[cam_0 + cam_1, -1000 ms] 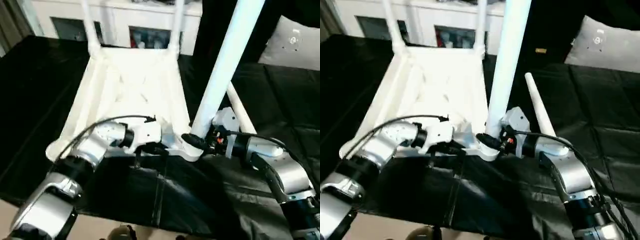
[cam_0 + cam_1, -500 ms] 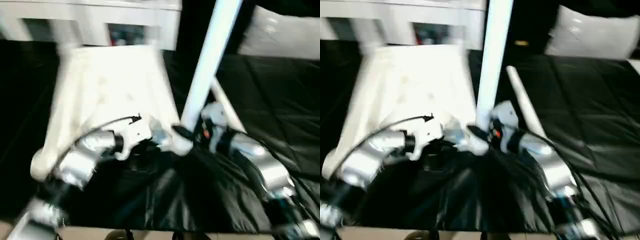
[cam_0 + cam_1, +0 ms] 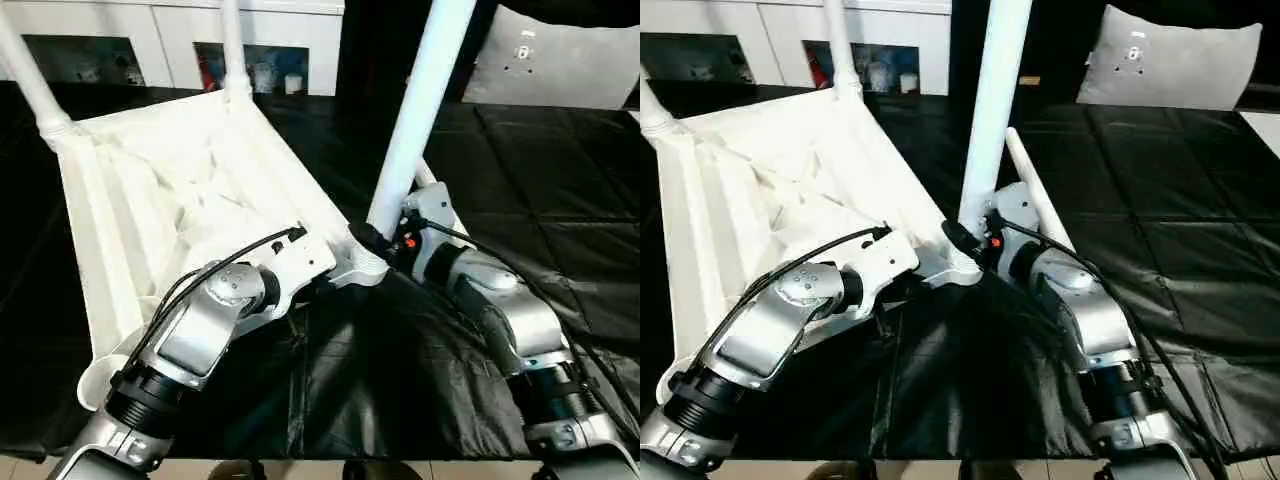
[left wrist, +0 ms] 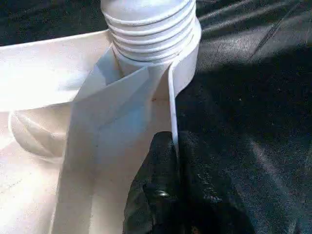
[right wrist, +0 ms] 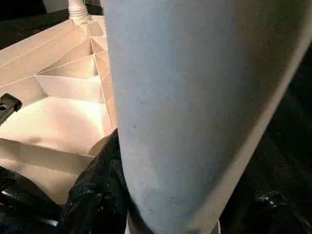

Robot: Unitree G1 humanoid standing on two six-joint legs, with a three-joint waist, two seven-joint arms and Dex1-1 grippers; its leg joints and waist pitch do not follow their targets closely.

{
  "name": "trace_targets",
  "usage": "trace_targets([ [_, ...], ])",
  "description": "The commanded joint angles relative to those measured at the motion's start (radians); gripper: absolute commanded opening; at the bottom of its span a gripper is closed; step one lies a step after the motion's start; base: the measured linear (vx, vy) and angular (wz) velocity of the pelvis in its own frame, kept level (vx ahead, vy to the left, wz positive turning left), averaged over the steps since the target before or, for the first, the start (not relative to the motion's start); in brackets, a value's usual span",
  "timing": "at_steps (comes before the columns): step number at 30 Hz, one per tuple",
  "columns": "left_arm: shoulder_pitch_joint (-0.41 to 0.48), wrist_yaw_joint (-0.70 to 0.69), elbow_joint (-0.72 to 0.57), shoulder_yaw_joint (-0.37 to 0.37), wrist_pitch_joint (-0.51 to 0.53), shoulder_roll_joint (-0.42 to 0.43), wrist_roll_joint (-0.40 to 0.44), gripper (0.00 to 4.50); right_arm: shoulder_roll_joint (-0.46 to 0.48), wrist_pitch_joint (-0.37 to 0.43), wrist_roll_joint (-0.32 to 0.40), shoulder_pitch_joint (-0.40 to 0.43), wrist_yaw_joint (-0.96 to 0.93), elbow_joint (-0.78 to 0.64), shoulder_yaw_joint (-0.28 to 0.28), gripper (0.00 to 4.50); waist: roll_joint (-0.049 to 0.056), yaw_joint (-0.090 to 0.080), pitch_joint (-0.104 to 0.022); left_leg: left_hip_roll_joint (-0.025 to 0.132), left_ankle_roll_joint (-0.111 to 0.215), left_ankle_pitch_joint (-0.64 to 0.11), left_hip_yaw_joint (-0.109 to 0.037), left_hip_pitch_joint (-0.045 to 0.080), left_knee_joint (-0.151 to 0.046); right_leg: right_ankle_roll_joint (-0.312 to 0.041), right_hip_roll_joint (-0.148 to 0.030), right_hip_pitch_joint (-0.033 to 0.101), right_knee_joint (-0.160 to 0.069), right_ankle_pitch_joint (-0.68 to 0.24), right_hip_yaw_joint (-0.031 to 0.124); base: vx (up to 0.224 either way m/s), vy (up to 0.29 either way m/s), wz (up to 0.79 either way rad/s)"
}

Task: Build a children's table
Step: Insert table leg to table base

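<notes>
- Left eye view: I am watching the children's table (image 3: 170,200) lying upside down across the left half of the frame on the black-covered work surface (image 3: 560,200), ribbed underside up. Two legs are standing in the far sockets at upper left. I am working the third leg (image 3: 415,120), which is rising from the near corner socket (image 3: 362,268) at centre. My right gripper (image 3: 385,245) is pinching that leg just above the socket; my left gripper (image 3: 310,292) is bracing the top's rim beside it.
- Right eye view: I am seeing the fourth leg (image 3: 1035,205) lying loose on the black cover just behind my right wrist, right of centre. For this step I am judging that the upright leg should be kept square to the socket while it is driven in, since a tilt could bind it.
- Left wrist view: I am looking at my left fingers (image 4: 161,195) at bottom centre, pressed together on a thin rim wall, with the leg's ribbed end (image 4: 148,29) sitting in the socket at the top. Several ribs are showing above the collar, so I am judging the leg not fully seated. Holding the top steady matters here.
- Right wrist view: I am seeing the leg up close, with one black finger (image 5: 95,195) wrapped against it at lower left. A firm, non-slipping grip is what I am aiming for.
</notes>
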Motion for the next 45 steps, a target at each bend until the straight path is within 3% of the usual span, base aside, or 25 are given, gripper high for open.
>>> trace_targets([
  [1, 0.020, -0.030, -0.015, -0.053, 0.018, 0.013, -0.002, 0.00, -0.008, 0.075, -0.064, 0.053, -0.075, 0.157, 0.005, 1.91, 0.012, 0.011, -0.027, 0.073, -0.007, -0.396, -0.044, 0.014, -0.069, -0.136, -0.120, 0.010, -0.100, -0.435, 0.064, 0.000, 0.000, 0.00],
  [7, 0.006, -0.023, 0.016, -0.033, -0.050, 0.010, -0.020, 0.00, -0.007, 0.058, -0.058, 0.045, -0.063, 0.175, -0.005, 1.91, 0.013, 0.013, -0.031, 0.072, -0.006, -0.389, -0.041, 0.016, -0.067, -0.147, -0.118, 0.010, -0.098, -0.395, 0.064, 0.000, 0.000, 0.00],
  [9, -0.001, -0.032, 0.021, -0.028, -0.066, 0.014, -0.028, 0.00, -0.007, 0.049, -0.049, 0.041, -0.053, 0.182, -0.013, 2.47, 0.013, 0.015, -0.032, 0.072, -0.006, -0.389, -0.040, 0.016, -0.067, -0.147, -0.117, 0.011, -0.098, -0.395, 0.063, 0.000, 0.000, 0.00],
  [11, -0.005, -0.034, 0.028, -0.027, -0.082, 0.017, -0.028, 0.00, -0.008, 0.044, -0.050, 0.040, -0.051, 0.184, -0.013, 2.63, 0.014, 0.018, -0.036, 0.072, -0.004, -0.381, -0.038, 0.020, -0.064, -0.153, -0.117, 0.009, -0.098, -0.383, 0.064, 0.000, 0.000, 0.00],
  [13, -0.011, -0.032, 0.043, -0.019, -0.101, 0.018, -0.031, 0.00, -0.011, 0.039, -0.049, 0.039, -0.042, 0.185, -0.012, 2.81, 0.012, 0.025, -0.043, 0.074, 0.002, -0.342, -0.035, 0.020, -0.061, -0.166, -0.115, 0.014, -0.091, -0.320, 0.066, 0.000, 0.000, 0.00],
  [14, -0.015, -0.033, 0.054, -0.015, -0.119, 0.021, -0.032, 0.00, -0.013, 0.034, -0.049, 0.040, -0.041, 0.183, -0.013, 2.95, 0.012, 0.026, -0.042, 0.073, 0.012, -0.308, -0.033, 0.012, -0.062, -0.173, -0.113, 0.019, -0.086, -0.276, 0.065, 0.000, 0.000, 0.00],
  [19, -0.030, -0.040, 0.109, -0.002, -0.174, 0.043, -0.036, 0.00, -0.030, 0.000, -0.035, 0.056, -0.011, 0.161, -0.024, 3.41, 0.013, 0.033, -0.051, 0.071, 0.026, -0.261, -0.027, 0.012, -0.053, -0.187, -0.115, 0.024, -0.082, -0.235, 0.062, 0.000, 0.000, 0.00],
  [26, -0.055, -0.101, 0.188, -0.012, -0.278, 0.084, -0.053, 0.00, -0.089, -0.072, 0.021, 0.131, 0.118, 0.049, -0.047, 4.00, 0.013, 0.049, -0.068, 0.070, 0.077, -0.120, -0.025, 0.003, -0.039, -0.217, -0.109, 0.042, -0.053, 0.009, 0.053, 0.000, 0.000, 0.00],
  [28, -0.057, -0.136, 0.203, -0.022, -0.327, 0.097, -0.059, 0.00, -0.104, -0.085, 0.035, 0.145, 0.142, 0.026, -0.056, 4.04, 0.016, 0.050, -0.071, 0.068, 0.089, -0.113, -0.025, 0.003, -0.035, -0.222, -0.110, 0.045, -0.051, 0.035, 0.052, 0.000, 0.000, 0.00],
  [34, -0.067, -0.214, 0.247, -0.045, -0.387, 0.129, -0.068, 0.00, -0.167, -0.148, 0.048, 0.176, 0.234, -0.024, -0.061, 4.44, 0.017, 0.051, -0.072, 0.069, 0.096, -0.121, -0.024, 0.003, -0.032, -0.237, -0.110, 0.048, -0.050, 0.018, 0.050, 0.000, 0.000, 0.00],
  [38, -0.080, -0.326, 0.279, -0.090, -0.511, 0.175, -0.070, 0.00, -0.246, -0.165, 0.072, 0.190, 0.371, -0.073, -0.052, 4.44, 0.018, 0.055, -0.072, 0.069, 0.106, -0.132, -0.024, 0.004, -0.030, -0.234, -0.109, 0.048, -0.051, 0.004, 0.049, 0.000, 0.000, 0.00],
  [45, -0.095, -0.405, 0.298, -0.127, -0.588, 0.205, -0.056, 0.00, -0.299, -0.160, 0.062, 0.175, 0.471, -0.107, 0.003, 4.44, 0.019, 0.078, -0.070, 0.077, 0.090, -0.151, -0.023, 0.010, -0.029, -0.244, -0.111, 0.041, -0.047, -0.046, 0.048, 0.000, 0.000, 0.00],
])
